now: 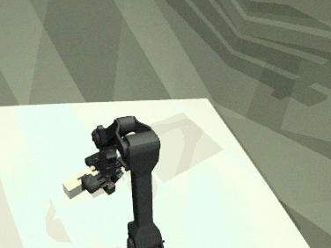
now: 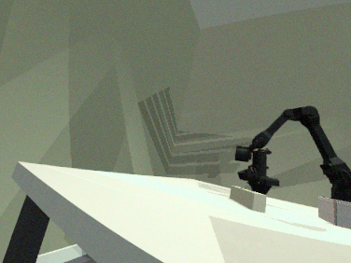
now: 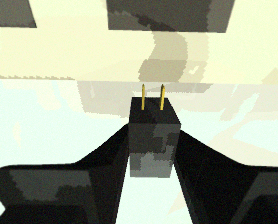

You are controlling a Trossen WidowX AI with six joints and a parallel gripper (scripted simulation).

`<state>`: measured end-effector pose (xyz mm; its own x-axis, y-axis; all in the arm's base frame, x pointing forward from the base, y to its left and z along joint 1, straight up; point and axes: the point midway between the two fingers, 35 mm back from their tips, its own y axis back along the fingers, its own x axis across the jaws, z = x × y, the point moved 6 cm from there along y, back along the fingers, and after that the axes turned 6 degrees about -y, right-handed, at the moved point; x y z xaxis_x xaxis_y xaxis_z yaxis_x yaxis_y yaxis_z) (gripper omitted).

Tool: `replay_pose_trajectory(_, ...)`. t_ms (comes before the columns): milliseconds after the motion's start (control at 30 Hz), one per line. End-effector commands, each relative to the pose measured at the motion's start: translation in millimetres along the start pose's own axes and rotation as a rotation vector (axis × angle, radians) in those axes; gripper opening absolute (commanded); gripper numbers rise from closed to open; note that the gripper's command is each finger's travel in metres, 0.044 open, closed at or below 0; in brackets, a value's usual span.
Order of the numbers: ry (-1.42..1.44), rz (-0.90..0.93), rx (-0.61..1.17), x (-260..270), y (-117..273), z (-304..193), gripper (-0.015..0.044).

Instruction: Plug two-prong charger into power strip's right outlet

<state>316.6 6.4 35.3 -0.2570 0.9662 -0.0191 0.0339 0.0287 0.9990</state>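
The pale power strip (image 1: 72, 189) (image 2: 247, 200) (image 3: 55, 55) lies on the table, with its far part hidden behind the gripper in the top view. In the wrist view, one dark outlet (image 3: 170, 15) shows at the top middle and another (image 3: 15, 12) at the top left corner. My gripper (image 1: 101, 186) (image 2: 261, 186) (image 3: 148, 128) is shut on the dark charger (image 3: 154, 137). Its two gold prongs (image 3: 143, 97) (image 3: 162, 97) point at the strip. Their tips appear just short of its near edge, left of the middle outlet's centre. Whether they touch the strip cannot be told.
A pale box-like block (image 2: 327, 209) stands near the arm's base at the right of the exterior view. The white table (image 1: 198, 211) (image 2: 117, 200) has its edge at the back and right in the top view. Shadows fall across the table and strip.
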Motion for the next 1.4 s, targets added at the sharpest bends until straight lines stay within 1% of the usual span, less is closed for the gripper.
replay_pose_trajectory(0, -0.003, 0.004, 0.0, 0.6, 0.3, 1.5, 0.0)
replay_pose_trajectory(1367, -0.003, 0.004, -0.001, 1.4, 1.1, 8.4, 0.0)
